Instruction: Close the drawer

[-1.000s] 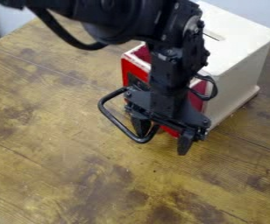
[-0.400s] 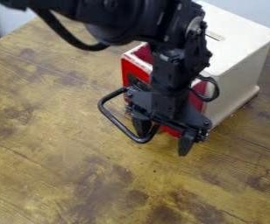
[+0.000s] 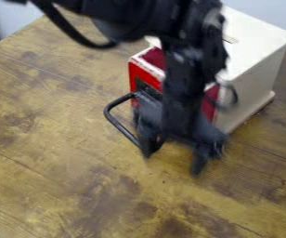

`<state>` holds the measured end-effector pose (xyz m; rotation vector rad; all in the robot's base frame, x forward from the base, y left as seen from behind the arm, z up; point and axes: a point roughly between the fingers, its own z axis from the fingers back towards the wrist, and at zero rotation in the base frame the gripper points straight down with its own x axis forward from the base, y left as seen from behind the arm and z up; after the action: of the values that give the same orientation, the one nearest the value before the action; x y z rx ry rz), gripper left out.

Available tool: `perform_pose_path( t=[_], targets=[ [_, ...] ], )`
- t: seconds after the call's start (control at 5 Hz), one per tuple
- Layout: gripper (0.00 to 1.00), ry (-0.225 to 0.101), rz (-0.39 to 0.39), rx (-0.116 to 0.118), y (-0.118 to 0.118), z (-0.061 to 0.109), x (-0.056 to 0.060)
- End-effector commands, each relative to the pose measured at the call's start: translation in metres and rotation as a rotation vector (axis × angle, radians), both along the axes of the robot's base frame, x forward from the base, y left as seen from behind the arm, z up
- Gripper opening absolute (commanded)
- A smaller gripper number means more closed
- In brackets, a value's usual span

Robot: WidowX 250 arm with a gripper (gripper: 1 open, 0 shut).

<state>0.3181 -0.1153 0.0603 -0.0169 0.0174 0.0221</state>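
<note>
Drawer (image 3: 152,67) at upper centre looks partly out, closing not done; gripper (image 3: 178,153) spread, empty, beside handle (image 3: 123,125).

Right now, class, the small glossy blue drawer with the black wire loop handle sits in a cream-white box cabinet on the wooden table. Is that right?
Not quite: the small glossy drawer is red, not blue, as the camera view shows. Its black wire loop handle, the cream-white box cabinet and the wooden table are as stated.
</note>
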Motion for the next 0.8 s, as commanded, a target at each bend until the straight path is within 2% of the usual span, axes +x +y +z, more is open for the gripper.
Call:
perform_pose_path(
  t=[0.0, 0.2, 0.6],
  targets=[
    [1.00, -0.163, -0.035, -0.004, 0.004, 0.029, 0.013],
    [1.00, -0.204, -0.032, -0.006, 0.005, 0.023, 0.016],
    [1.00, -0.167, -0.028, 0.006, 0.003, 0.004, 0.019]
  ],
)
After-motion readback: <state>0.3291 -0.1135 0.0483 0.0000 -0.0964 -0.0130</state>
